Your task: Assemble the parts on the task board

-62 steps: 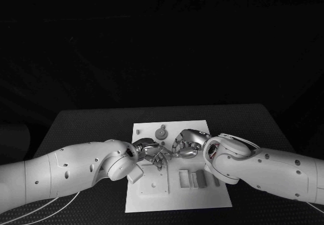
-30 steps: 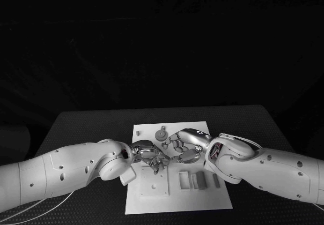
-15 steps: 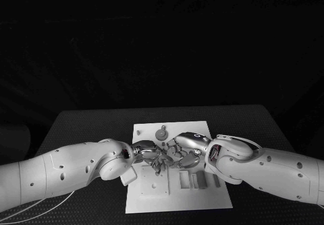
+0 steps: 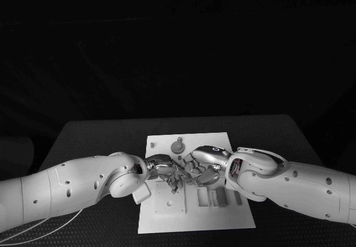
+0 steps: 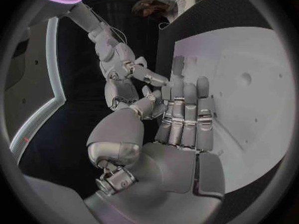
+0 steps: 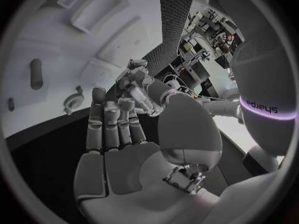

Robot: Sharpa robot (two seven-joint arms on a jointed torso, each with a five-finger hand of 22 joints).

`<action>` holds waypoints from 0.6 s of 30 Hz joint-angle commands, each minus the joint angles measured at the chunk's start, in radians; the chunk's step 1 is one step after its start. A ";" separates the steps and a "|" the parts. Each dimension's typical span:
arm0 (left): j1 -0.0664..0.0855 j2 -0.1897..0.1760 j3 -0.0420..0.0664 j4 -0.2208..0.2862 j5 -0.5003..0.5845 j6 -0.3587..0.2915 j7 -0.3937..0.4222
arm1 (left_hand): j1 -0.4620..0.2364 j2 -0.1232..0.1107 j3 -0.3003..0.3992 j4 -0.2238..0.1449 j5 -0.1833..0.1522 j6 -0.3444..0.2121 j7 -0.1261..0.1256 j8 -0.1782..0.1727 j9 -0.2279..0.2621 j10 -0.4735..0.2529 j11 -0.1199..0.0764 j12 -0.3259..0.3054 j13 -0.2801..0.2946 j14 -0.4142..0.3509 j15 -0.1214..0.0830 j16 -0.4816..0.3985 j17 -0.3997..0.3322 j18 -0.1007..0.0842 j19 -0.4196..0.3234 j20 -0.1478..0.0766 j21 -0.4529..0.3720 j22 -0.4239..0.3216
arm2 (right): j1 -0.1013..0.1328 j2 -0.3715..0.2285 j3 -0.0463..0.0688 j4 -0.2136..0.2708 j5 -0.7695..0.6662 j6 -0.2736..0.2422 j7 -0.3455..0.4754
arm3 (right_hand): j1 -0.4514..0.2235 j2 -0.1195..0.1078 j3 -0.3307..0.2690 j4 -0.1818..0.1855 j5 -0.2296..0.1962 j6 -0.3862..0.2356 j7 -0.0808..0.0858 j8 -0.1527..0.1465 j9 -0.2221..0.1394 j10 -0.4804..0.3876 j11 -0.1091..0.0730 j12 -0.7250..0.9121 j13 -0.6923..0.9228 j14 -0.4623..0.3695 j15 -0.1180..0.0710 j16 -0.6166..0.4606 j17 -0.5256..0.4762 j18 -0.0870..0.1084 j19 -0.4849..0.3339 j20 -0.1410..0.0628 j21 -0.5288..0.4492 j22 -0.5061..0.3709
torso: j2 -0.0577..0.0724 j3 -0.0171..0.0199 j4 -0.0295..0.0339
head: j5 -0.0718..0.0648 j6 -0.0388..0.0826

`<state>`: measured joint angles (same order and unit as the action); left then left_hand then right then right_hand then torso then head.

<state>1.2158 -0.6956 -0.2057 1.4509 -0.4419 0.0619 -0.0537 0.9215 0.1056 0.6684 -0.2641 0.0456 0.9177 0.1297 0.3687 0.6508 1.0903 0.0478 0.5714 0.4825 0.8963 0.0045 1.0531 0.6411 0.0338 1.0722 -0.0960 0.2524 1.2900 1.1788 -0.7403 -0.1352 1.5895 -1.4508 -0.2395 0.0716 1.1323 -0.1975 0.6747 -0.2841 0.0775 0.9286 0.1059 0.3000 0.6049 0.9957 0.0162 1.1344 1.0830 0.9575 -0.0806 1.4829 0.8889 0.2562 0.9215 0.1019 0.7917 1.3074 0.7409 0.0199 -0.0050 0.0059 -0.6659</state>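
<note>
The task board [image 4: 194,206] lies in the middle of the desk [image 4: 96,139], and both hands meet over its centre. The left hand [image 4: 164,170] and right hand [image 4: 204,163] work close together; whether either holds a part I cannot tell, since the fingers [image 5: 186,104] hide one another. A round part [image 4: 178,146] lies beyond the hands, oblong parts [image 4: 218,196] nearer the robot. Good practice here: keep the part upright over its seat, and press down only once aligned.

Robotics lab, black table [image 4: 104,135], cluttered equipment benches [image 6: 201,49]
</note>
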 commanded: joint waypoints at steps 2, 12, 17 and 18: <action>0.001 0.002 0.002 0.005 0.015 0.040 0.021 | 0.033 0.039 0.001 0.003 0.003 -0.002 -0.006 0.034 0.148 0.006 -0.008 0.004 0.002 -0.009 -0.001 0.005 0.001 0.012 0.001 0.001 -0.004 0.002 | -0.001 0.001 -0.001 -0.002 -0.020 0.015 0.012 | 0.016 0.008 0.002 -0.001 0.002 0.025 0.015 0.009 0.004 -0.003 -0.003 0.005 -0.002 -0.001 -0.002 0.007 -0.002 0.006 -0.001 -0.004 0.005 0.021 | 0.000 0.0006 -0.0002 | 0.000 -0.001; 0.001 0.001 0.002 0.003 0.017 0.046 0.024 | 0.033 0.040 0.001 0.003 0.003 -0.003 -0.006 0.034 0.151 0.005 -0.008 0.004 0.002 -0.010 -0.001 0.005 0.002 0.012 0.000 0.002 -0.005 0.002 | -0.001 -0.002 -0.001 -0.007 -0.037 0.028 0.006 | 0.034 0.012 0.004 -0.003 0.002 0.040 0.013 0.017 0.013 -0.001 -0.005 0.007 -0.006 0.000 -0.003 0.009 -0.004 0.006 -0.002 -0.006 0.007 0.021 | 0.000 0.0003 -0.0001 | 0.000 -0.002; 0.001 0.001 0.002 0.002 0.024 0.052 0.023 | 0.032 0.040 0.001 0.003 0.003 -0.004 -0.006 0.035 0.152 0.004 -0.007 0.004 0.003 -0.010 0.000 0.005 0.002 0.012 -0.001 0.002 -0.006 0.003 | -0.001 -0.002 -0.001 -0.009 -0.041 0.021 0.007 | 0.041 0.020 0.003 -0.003 0.002 0.063 0.005 0.029 0.024 0.001 -0.012 0.010 -0.008 0.002 -0.006 0.012 -0.005 0.006 0.001 -0.006 0.009 0.021 | 0.000 0.0003 0.0000 | 0.000 -0.002; 0.001 0.000 0.002 0.002 0.024 0.052 0.022 | 0.032 0.040 0.000 0.003 0.003 -0.004 -0.006 0.035 0.153 0.004 -0.007 0.004 0.003 -0.011 0.000 0.005 0.002 0.012 -0.001 0.002 -0.006 0.003 | -0.001 -0.002 -0.001 -0.010 -0.042 0.019 0.008 | 0.042 0.022 0.002 -0.003 0.002 0.070 0.002 0.033 0.028 0.002 -0.014 0.011 -0.009 0.003 -0.008 0.013 -0.005 0.006 0.002 -0.006 0.010 0.020 | 0.000 0.0006 0.0002 | 0.000 -0.002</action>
<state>1.2154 -0.6958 -0.2060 1.4496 -0.4358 0.0830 -0.0537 0.9227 0.1068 0.6649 -0.2620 0.0453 0.9124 0.1317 0.3690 0.6508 1.0903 0.0478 0.5714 0.4844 0.8917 0.0031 1.0524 0.6419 0.0338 1.0706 -0.0943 0.2524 1.2919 1.1792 -0.7402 -0.1346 1.5855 -1.4704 -0.2343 0.0814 1.1641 -0.1789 0.6743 -0.2844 0.0769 0.9712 0.0880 0.3282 0.6262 0.9990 0.0086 1.1420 1.0751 0.9607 -0.0837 1.4929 0.8850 0.2562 0.9216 0.1019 0.7958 1.3073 0.7405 0.0201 -0.0052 0.0058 -0.6679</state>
